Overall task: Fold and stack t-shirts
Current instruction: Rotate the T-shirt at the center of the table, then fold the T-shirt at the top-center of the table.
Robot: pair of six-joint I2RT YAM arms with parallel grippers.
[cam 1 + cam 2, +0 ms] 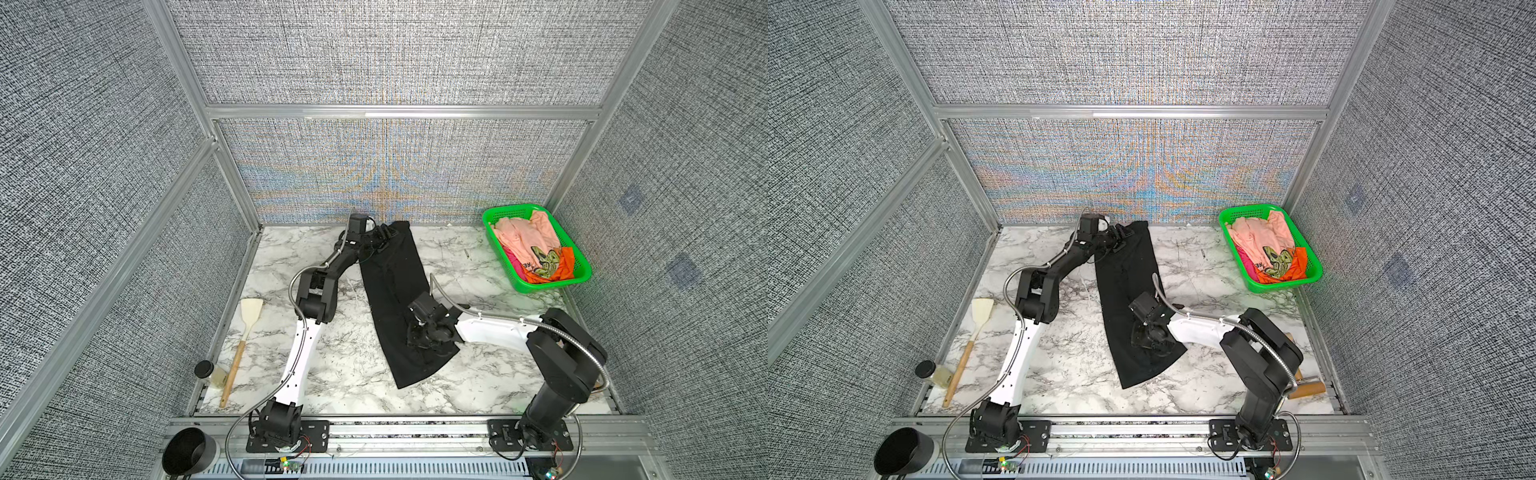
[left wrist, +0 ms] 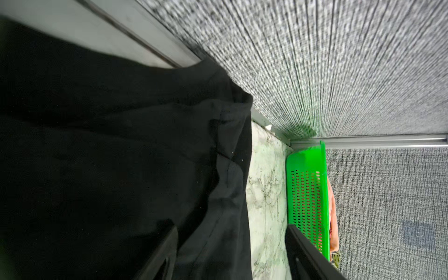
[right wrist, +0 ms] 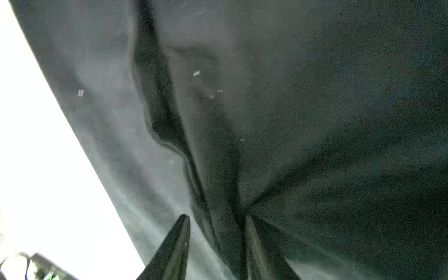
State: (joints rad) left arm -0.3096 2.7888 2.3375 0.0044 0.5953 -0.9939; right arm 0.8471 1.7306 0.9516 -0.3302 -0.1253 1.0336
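Mid-fold, we judge: the black shirt [image 1: 390,286] lies in a long strip on the bench [image 1: 332,374], left of the basket [image 1: 552,284]. Our right claw [image 3: 215,217] is partly open over it; our left claw [image 2: 232,229] gapes over its edge and must close next.

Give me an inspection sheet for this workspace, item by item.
Surface: marble tabletop, flat.
Job's things: black t-shirt folded into a long strip, lying diagonally; peach-pink tee, orange tee and magenta tee heaped in the green basket at the far right corner.
Clutter: spatula and lidded jar at the left edge; black bowl by the front rail.
Grippers: left gripper open at the black t-shirt's far end; right gripper partly open at its cloth towards the near end.
Cables: metal conduit along each arm; thin wires at the bases.
Surroundings: grey fabric panels in an aluminium frame.
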